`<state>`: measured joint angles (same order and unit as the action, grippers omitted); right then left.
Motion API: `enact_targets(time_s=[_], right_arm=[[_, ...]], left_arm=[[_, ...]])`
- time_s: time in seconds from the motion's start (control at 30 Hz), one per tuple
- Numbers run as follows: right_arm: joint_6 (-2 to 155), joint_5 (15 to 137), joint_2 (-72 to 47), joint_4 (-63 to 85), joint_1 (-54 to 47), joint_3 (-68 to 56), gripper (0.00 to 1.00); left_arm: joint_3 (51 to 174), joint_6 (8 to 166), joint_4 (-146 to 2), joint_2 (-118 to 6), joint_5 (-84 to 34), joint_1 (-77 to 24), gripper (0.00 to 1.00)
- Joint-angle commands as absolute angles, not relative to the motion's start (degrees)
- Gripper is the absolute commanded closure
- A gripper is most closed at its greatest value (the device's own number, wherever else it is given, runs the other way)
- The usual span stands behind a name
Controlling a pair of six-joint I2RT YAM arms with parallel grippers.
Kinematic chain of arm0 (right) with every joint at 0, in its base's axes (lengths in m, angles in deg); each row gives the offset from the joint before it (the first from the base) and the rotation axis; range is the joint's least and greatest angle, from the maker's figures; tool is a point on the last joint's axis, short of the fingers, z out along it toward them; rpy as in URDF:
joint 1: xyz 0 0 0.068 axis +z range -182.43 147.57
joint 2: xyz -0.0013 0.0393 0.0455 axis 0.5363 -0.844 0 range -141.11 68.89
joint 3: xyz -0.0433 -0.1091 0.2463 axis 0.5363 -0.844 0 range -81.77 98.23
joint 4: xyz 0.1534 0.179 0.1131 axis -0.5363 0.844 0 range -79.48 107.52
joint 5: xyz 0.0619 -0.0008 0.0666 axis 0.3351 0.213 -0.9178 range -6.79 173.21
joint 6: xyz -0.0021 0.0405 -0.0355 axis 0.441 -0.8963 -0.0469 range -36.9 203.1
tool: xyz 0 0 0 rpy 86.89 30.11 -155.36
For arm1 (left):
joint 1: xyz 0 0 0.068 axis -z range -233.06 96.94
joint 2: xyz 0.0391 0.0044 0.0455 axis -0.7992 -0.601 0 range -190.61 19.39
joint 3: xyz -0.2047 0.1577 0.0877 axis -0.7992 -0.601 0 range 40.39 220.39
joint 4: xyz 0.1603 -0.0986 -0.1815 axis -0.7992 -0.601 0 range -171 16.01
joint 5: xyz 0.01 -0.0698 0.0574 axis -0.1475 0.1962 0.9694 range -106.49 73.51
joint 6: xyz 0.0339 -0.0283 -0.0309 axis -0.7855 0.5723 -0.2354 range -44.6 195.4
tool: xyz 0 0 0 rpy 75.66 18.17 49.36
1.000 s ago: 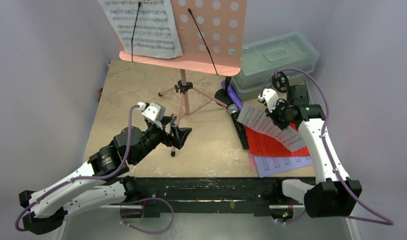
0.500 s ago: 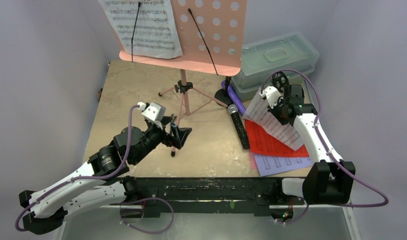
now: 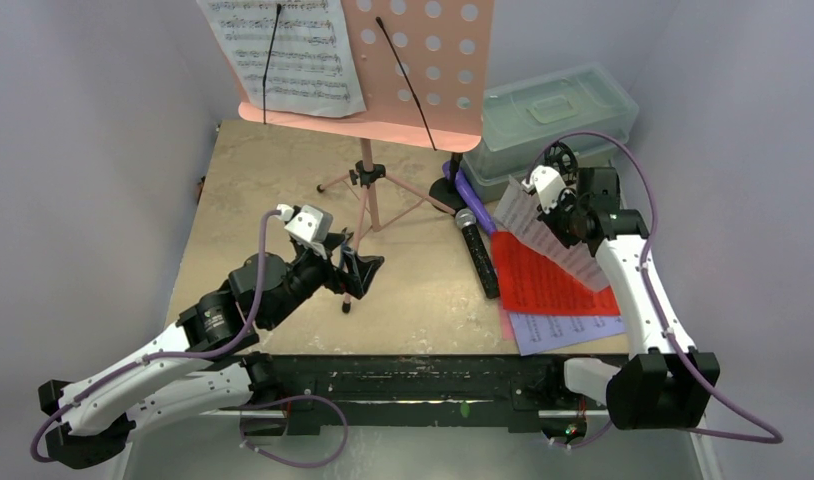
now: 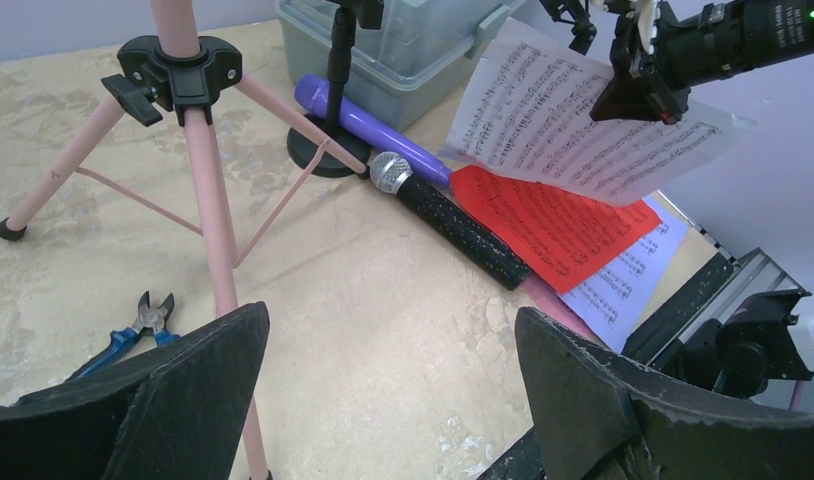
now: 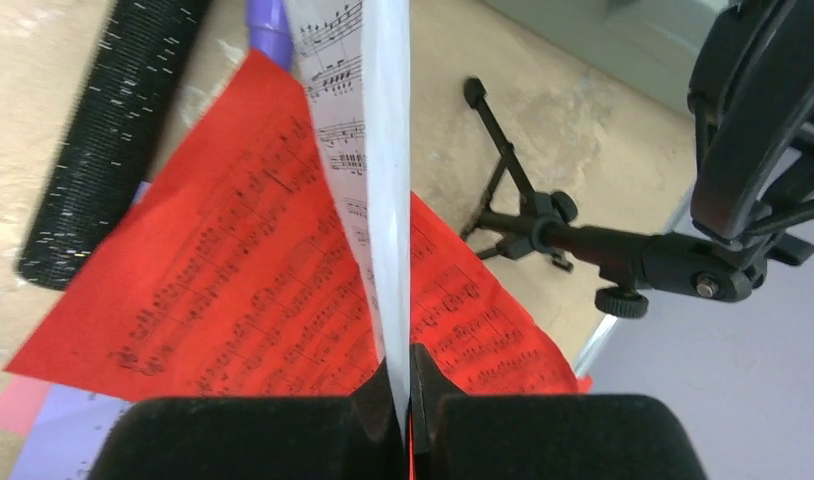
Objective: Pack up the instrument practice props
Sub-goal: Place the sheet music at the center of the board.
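Observation:
My right gripper point(image 3: 565, 222) point(image 5: 406, 375) is shut on the edge of a white music sheet point(image 3: 538, 235) point(image 5: 368, 150), which hangs tilted in the air above the red sheet point(image 3: 548, 285) point(image 5: 253, 290) and the lavender sheet point(image 3: 568, 328). A black silver-headed mic point(image 3: 477, 252) point(image 4: 448, 215) lies left of the sheets, beside a purple mic point(image 3: 470, 186) point(image 4: 368, 125). The pink music rack point(image 3: 423, 70) stands at the back with another white sheet point(image 3: 283, 50) on it. My left gripper point(image 3: 355, 265) point(image 4: 393, 330) is open and empty by the tripod's near leg point(image 4: 218, 230).
A translucent lidded box point(image 3: 548, 115) sits at the back right. Black mic supports point(image 5: 583, 245) point(image 3: 558, 160) stand close to my right wrist. Blue-handled pliers point(image 4: 133, 325) lie on the table left of the tripod leg. The table's front rail point(image 3: 433, 375) runs along the near edge.
My right gripper has shifted slightly toward the back, holding the white sheet above the red one. The left arm has not moved.

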<state>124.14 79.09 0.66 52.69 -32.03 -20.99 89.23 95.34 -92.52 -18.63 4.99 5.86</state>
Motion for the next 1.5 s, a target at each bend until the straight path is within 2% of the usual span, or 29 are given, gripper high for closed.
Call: enact_targets(time_s=[0.0,0.27,0.43,0.57,1.0,1.13,1.33,1.47], right_arm=[[126.97,71.1,2.39,61.2,-32.1,-15.47,1.0],[137.53,55.22,4.98,81.28,-32.05,-5.27,1.0],[138.41,54.44,6.19,84.8,-32.0,-5.47,1.0],[133.69,60.47,6.31,78.92,-32.06,-9.72,1.0],[125.1,82.48,-8.55,54.71,-32.01,-15.99,0.87],[123.42,86.42,-9.88,48.67,-32.04,-17.53,0.8],[122.32,89.81,-8.01,44.81,-32.04,-20.06,0.48],[121.62,87.99,-4.6,45.3,-32.01,-19.95,0.39]], left_arm=[[89.72,94.41,-91.37,-18.94,5.23,5.92,0.07],[90.38,93.69,-91.67,-19.36,5.48,5.92,0.07],[90.4,93.51,-91.4,-19.7,5.51,5.92,0.07],[90.66,93.51,-91.44,-19.98,5.31,5.85,0.07],[90.99,93.44,-92.7,-19.02,5.56,5.92,0.07],[91.03,92.95,-92.48,-19.34,5.62,5.91,0.07],[91.35,92.17,-92.02,-20.7,5.44,5.93,0.07],[92.43,90.77,-91.48,-21.4,5.44,5.92,0.07]])
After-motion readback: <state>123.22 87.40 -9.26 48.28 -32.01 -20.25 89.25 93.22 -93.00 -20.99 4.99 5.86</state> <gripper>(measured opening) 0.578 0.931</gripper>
